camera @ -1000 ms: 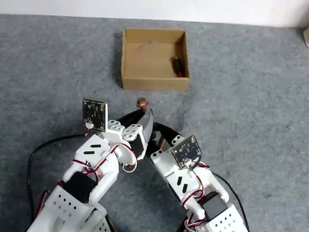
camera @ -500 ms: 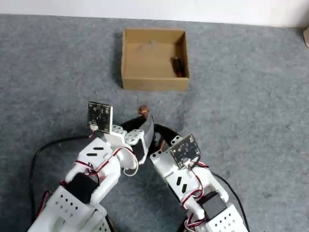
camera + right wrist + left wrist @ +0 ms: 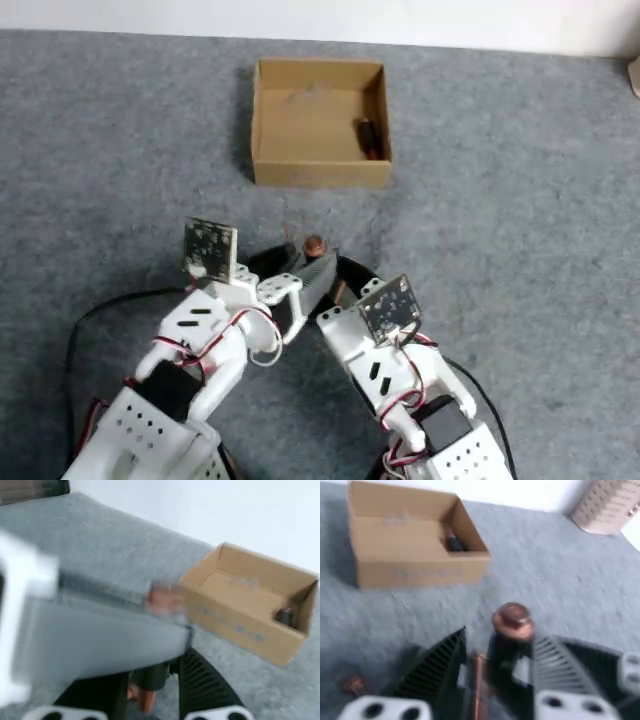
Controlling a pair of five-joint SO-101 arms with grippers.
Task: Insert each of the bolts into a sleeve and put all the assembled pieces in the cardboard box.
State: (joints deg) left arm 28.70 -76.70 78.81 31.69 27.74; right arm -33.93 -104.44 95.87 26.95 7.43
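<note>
Currently the left end effector (image 3: 308, 268) is hovering over the middle of the grey table (image 3: 520, 250), pointing toward about 1 to 2 o'clock. It is letting go of a bolt that sits in a dark sleeve (image 3: 506, 655), with the copper head of the bolt (image 3: 313, 244) sticking up out of the sleeve's top. The right end effector (image 3: 150, 682) is sitting just beside it at about 4 o'clock, and it is gripping the dark sleeve. The cardboard box (image 3: 320, 172) is lying at 12 o'clock from both arms, well apart from them, and one assembled piece (image 3: 369, 137) is resting inside against its 3 o'clock wall. A small copper-coloured bit (image 3: 355, 684), too blurred to name, is lying on the table near the left end effector.
</note>
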